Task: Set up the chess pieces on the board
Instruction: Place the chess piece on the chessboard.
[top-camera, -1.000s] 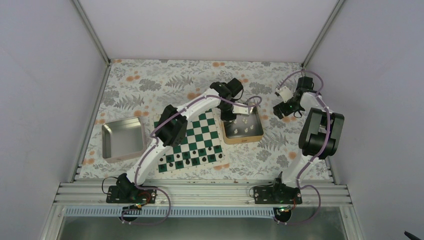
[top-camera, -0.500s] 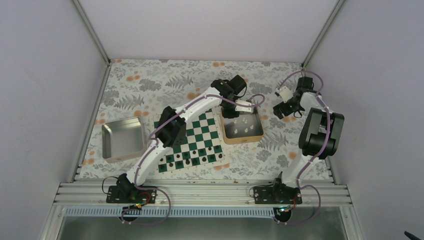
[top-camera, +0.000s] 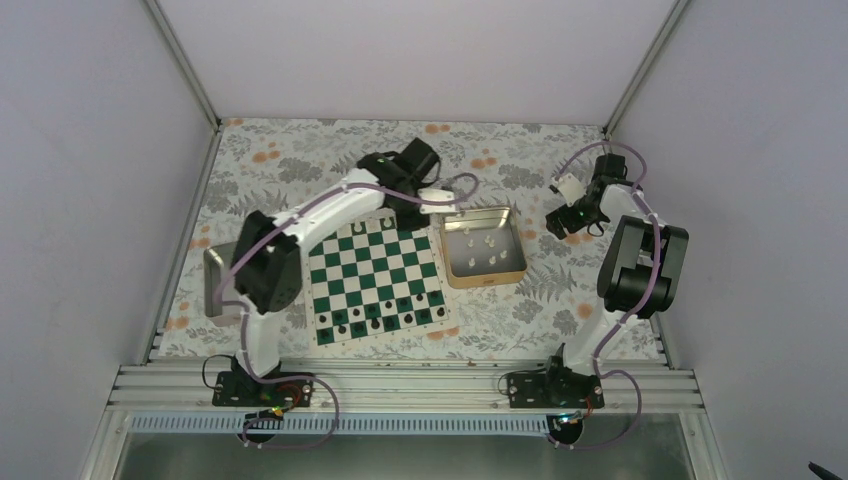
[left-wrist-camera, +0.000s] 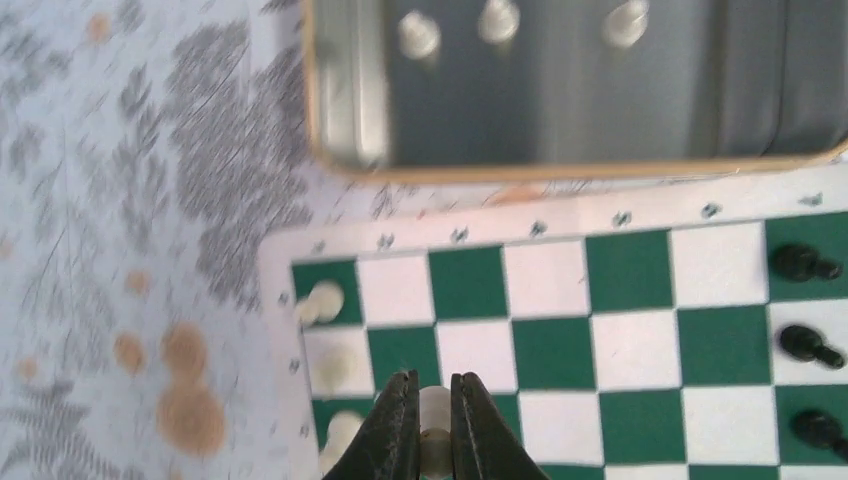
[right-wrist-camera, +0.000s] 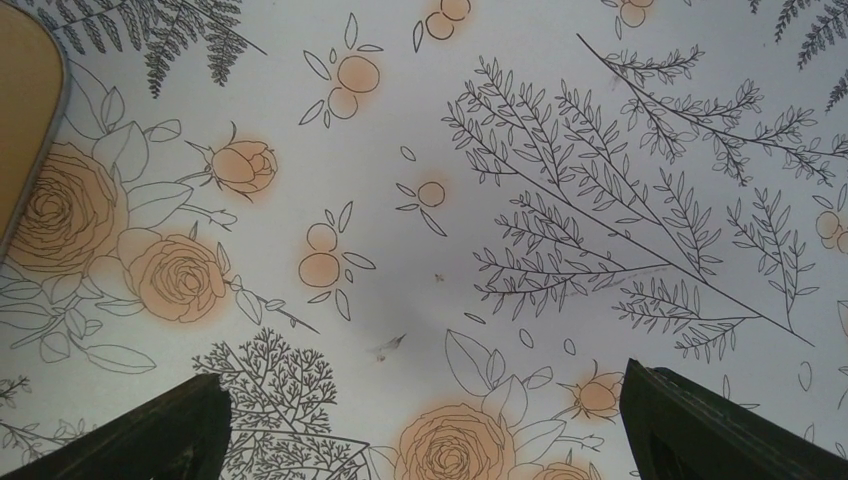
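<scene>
Over a floral-covered desk (top-camera: 300, 160), two robot arms are part-way through laying out a chess game. The board (top-camera: 376, 280) lies at centre, its green and white checks slightly askew to the arms. A tan tin (top-camera: 485, 283) sits just beside its far right corner, and a grey tray (top-camera: 218, 300) shows partly behind the left arm.

The left hand (left-wrist-camera: 433, 380) reaches over the board's far edge, its fingers clamped on a cream chess piece (left-wrist-camera: 434, 412). The right hand (right-wrist-camera: 420, 430) hangs with its fingers wide apart over bare desk, right of the tin, holding nothing.

Three cream pieces (left-wrist-camera: 322, 300) stand close together on the far edge squares, just beside the carried one. Dark pieces (left-wrist-camera: 800, 262) line the near side. More cream figures (left-wrist-camera: 497, 20) wait in the tin.

The step in hand appears to be seating the carried piece on its square. Done well, that means a straight descent and a base centred inside one check. The neighbours must stay untouched, the fingers should part only once the piece bears its own weight, and the hand should then lift straight up.

The held piece's long axis seems to run along the fingers, rounded end toward their tips. Blur leaves unclear which end is the base.
</scene>
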